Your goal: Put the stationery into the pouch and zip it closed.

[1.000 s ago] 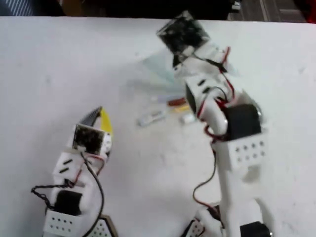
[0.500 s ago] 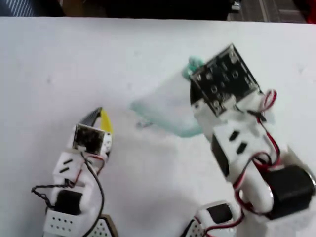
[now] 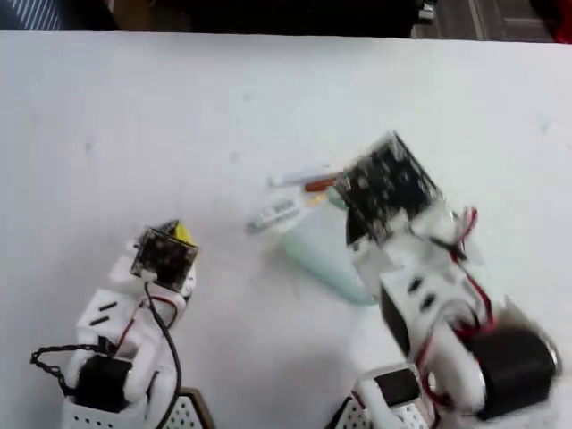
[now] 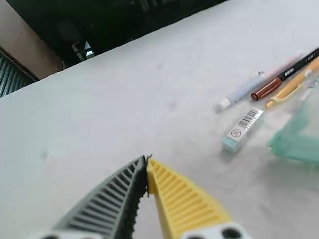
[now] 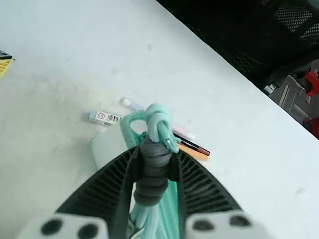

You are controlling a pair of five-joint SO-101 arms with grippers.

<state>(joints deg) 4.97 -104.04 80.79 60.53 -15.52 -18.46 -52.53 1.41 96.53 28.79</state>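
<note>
A mint-green pouch [image 3: 319,256] hangs tilted over the table centre, its lower end near the surface. My right gripper [image 5: 154,151] is shut on the pouch's top end [image 5: 151,121], by the knotted loop. Beside the pouch lie several pens [image 3: 302,183] and a small barcoded eraser [image 3: 273,214]; both also appear in the left wrist view, pens [image 4: 271,85] and eraser [image 4: 242,130], with the pouch's edge [image 4: 298,142] next to them. My left gripper [image 4: 146,162], with grey and yellow fingers, is shut and empty, a short way left of the eraser [image 5: 105,117].
The white table [image 3: 134,116] is bare to the left and at the back. The left arm's base stands at the front left [image 3: 107,375], the right arm's bulk at the front right [image 3: 465,349]. A dark area lies beyond the far edge.
The right arm has lifted the pouch from behind the stationery and carried it forward over the pens to their near right side. The left gripper has drawn back slightly toward the front.
</note>
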